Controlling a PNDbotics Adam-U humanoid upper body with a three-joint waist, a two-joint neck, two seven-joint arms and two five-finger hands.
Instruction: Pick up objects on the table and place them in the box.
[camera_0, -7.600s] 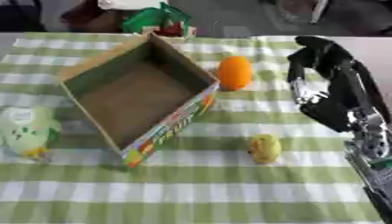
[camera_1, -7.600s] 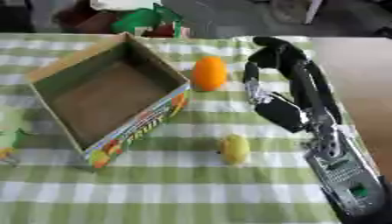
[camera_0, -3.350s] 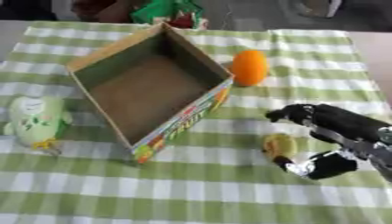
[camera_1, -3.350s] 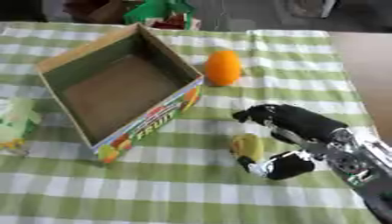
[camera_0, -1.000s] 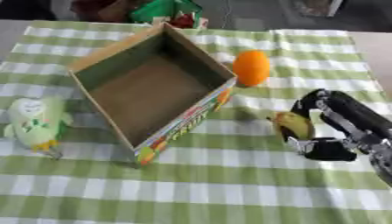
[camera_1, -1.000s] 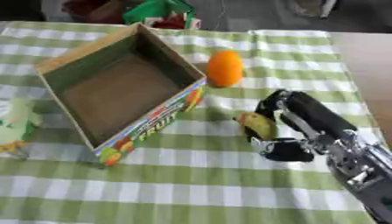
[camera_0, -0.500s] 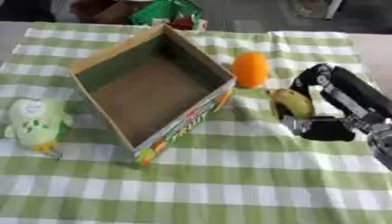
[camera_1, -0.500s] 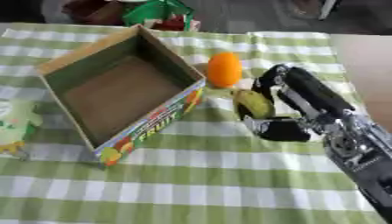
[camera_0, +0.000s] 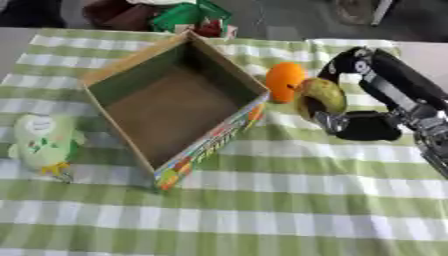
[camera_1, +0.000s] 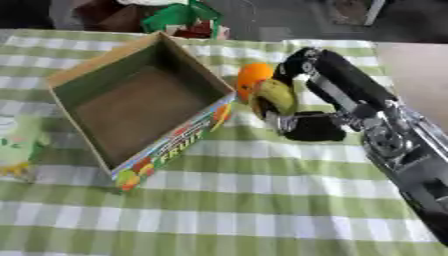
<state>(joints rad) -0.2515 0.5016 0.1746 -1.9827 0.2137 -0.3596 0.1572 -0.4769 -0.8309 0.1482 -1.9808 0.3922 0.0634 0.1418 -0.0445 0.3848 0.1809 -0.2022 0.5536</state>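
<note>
Left eye view shows my right hand (camera_0: 354, 117) curled around the yellow-green fruit (camera_0: 320, 96), thumb under it and the fingers wrapped over the far side, so it's pinched and lifted off the table (camera_0: 262, 210). The fruit sits just right of the box (camera_0: 175, 107), right next to the orange (camera_0: 284, 81) (can't tell if they touch or just overlap from this angle).

Handling guess: it looks like a small toy or plastic fruit, so I'd call it light and rigid, smooth-skinned and a bit slippery. Rounded shape means it could roll out of a sideways pinch, so I'd take it across its widest part, which is roughly where I've got it.

The box is open-topped and looks empty. There's a pale green plush toy (camera_0: 44, 142) on its left side. My left hand isn't showing anywhere.
</note>
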